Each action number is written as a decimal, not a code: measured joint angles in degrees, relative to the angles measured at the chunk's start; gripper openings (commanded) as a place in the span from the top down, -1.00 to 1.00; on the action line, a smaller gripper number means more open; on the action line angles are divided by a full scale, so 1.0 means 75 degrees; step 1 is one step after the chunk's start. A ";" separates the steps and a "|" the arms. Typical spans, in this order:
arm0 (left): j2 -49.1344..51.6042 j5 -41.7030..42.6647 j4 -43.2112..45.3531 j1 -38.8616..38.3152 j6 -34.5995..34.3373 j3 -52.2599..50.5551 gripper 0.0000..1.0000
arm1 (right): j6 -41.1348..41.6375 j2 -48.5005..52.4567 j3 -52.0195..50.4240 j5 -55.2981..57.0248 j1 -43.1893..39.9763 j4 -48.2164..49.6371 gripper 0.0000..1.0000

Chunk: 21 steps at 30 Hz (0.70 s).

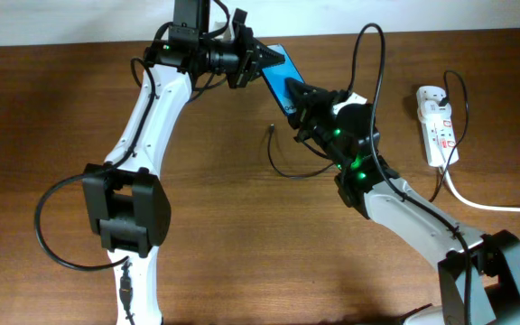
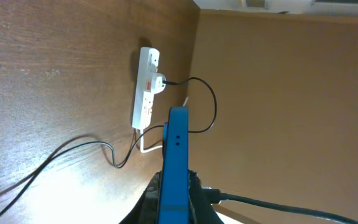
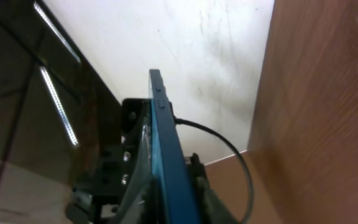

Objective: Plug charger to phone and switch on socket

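The phone (image 1: 278,76), slim with a blue screen, is held in the air by my left gripper, above the table's far edge. My left gripper (image 1: 256,61) is shut on its far-left end, and my right gripper (image 1: 301,97) is opening around its near-right end. The left wrist view shows the phone edge-on (image 2: 178,149) between the jaws (image 2: 176,208). The right wrist view shows it the same way (image 3: 165,155) between the jaws (image 3: 180,202). The charger's connector tip (image 1: 270,131) lies loose on the table, its thin black cable (image 1: 283,170) running under my right arm. The white socket (image 1: 436,122) lies at the right (image 2: 145,87).
A thick white cord (image 1: 477,200) leaves the socket toward the right edge. The charger cable (image 2: 114,157) curls on the wood in front of the socket. A white wall (image 2: 291,93) stands behind the table's far edge.
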 measured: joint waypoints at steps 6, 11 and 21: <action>0.0000 0.0006 -0.0009 -0.0023 0.0181 0.0000 1.00 | -0.1746 0.0000 0.0035 -0.0239 -0.0726 -0.0475 0.01; 0.0000 0.0000 -0.0277 -0.0029 0.1037 0.0000 1.00 | -0.4214 0.0000 0.0102 -0.1026 -0.1684 -0.2060 -0.28; 0.0003 0.0583 -0.2046 0.1457 0.3045 0.0000 1.00 | -0.8807 0.0006 0.2500 -0.1445 -0.1565 -0.7825 -0.36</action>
